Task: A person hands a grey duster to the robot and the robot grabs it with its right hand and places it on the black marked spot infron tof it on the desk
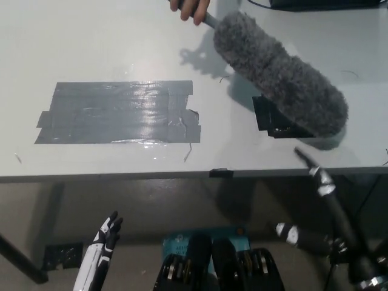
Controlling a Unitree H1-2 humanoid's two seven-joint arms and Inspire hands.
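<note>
person's hand (190,8) holds duster (282,74), above black mark (264,115)

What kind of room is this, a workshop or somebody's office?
Probably a lab or test room rather than a lived-in office. The plain grey desk carries a big patch of silver tape and a small black marked spot, and a person's hand holds a grey duster over it.
</note>
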